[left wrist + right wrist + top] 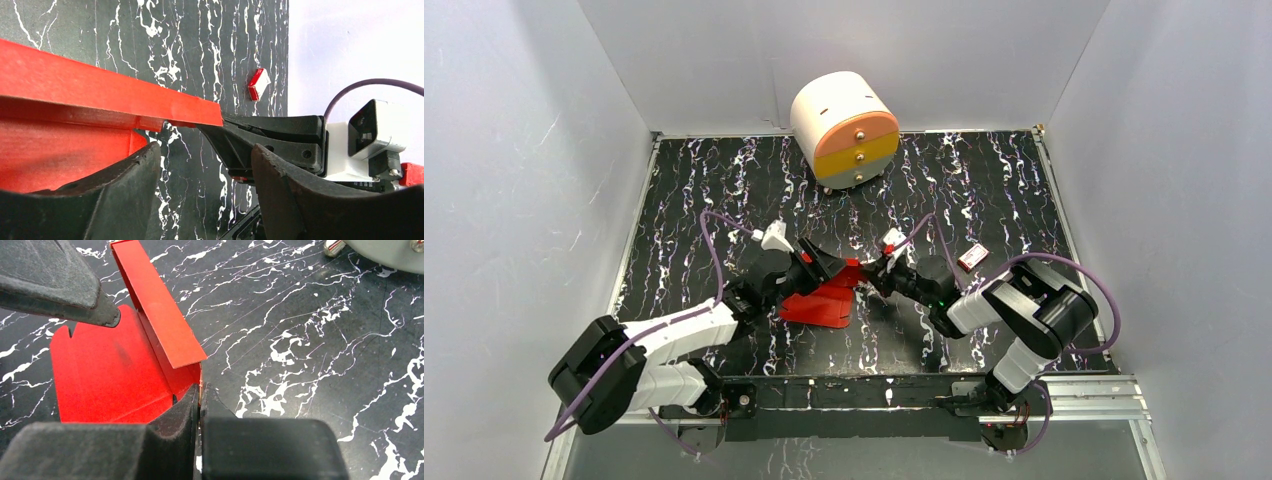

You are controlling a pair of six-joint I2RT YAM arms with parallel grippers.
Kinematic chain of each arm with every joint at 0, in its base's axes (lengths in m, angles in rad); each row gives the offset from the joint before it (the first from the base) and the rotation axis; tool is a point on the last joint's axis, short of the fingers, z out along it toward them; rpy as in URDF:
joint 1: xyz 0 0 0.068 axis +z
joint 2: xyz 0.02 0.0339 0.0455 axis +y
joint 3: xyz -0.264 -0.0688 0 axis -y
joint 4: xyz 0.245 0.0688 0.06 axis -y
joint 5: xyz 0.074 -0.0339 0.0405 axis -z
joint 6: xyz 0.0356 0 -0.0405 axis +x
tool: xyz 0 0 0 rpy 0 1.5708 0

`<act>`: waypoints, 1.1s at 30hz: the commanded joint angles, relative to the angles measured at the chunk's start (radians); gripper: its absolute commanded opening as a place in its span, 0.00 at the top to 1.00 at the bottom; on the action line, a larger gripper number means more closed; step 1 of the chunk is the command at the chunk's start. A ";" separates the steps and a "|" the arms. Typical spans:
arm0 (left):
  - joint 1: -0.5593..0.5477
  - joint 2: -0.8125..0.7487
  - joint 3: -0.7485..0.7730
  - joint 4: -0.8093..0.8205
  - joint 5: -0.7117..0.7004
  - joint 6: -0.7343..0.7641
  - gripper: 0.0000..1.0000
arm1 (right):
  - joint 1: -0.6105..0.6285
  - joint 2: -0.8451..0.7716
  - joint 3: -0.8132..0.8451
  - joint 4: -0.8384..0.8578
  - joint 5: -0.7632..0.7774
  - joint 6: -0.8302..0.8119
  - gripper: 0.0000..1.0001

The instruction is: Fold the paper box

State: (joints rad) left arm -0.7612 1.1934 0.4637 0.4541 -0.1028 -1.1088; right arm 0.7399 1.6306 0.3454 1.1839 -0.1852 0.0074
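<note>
Right wrist view — right gripper [199,395] pinches the thin bright-red card paper box [110,375]; left gripper [206,152] at ten o'clock gapes — tugging risks tearing.

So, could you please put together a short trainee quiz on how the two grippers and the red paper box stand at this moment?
1. True or false: the right gripper is shut on an edge of the paper box.
2. Choose one: the left gripper has its jaws A) open, B) shut tight, C) out of every view.
3. Short answer: on which arm's side does the red-and-white packet lie?

Key: 1 true. 2 A. 3 the right arm's side.
</note>
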 commanded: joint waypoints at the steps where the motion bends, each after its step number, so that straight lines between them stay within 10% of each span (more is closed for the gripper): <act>1: -0.013 -0.007 -0.029 0.075 -0.071 -0.055 0.39 | 0.009 -0.010 -0.026 0.136 0.026 0.057 0.94; 33: -0.068 0.172 -0.028 0.240 -0.114 -0.079 0.75 | 0.200 0.018 -0.019 0.160 0.337 0.013 1.00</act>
State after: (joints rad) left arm -0.8268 1.3556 0.4358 0.6647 -0.1642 -1.2144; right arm 0.9310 1.6325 0.2962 1.2888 0.1436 0.0402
